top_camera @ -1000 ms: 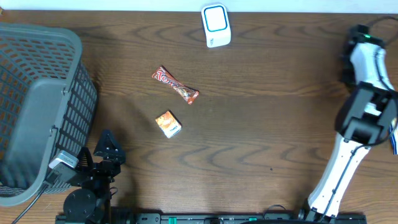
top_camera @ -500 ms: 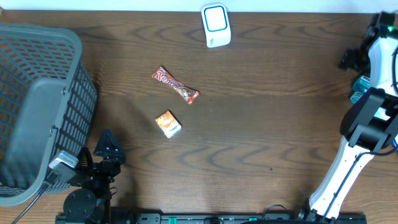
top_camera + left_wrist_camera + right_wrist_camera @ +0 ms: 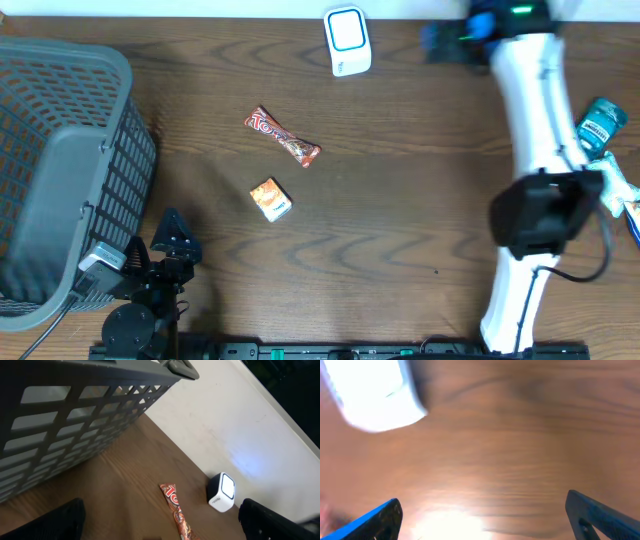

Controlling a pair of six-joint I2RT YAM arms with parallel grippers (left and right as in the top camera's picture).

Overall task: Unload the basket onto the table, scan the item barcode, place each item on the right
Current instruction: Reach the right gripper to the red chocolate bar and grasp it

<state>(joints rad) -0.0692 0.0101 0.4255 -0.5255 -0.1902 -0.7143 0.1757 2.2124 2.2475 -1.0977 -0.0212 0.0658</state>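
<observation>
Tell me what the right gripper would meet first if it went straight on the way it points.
I can't tell: the height of the open right gripper and how steeply it points are unclear from the blur, so it might meet the white scanner or the bare table top first.

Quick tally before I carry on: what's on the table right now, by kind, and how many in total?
Snack packets: 2, the red candy bar and the small orange packet
White scanner: 1
Grey basket: 1
Teal-capped container at the right edge: 1
Total: 5 that I can make out; the right arm hides part of that edge.
</observation>
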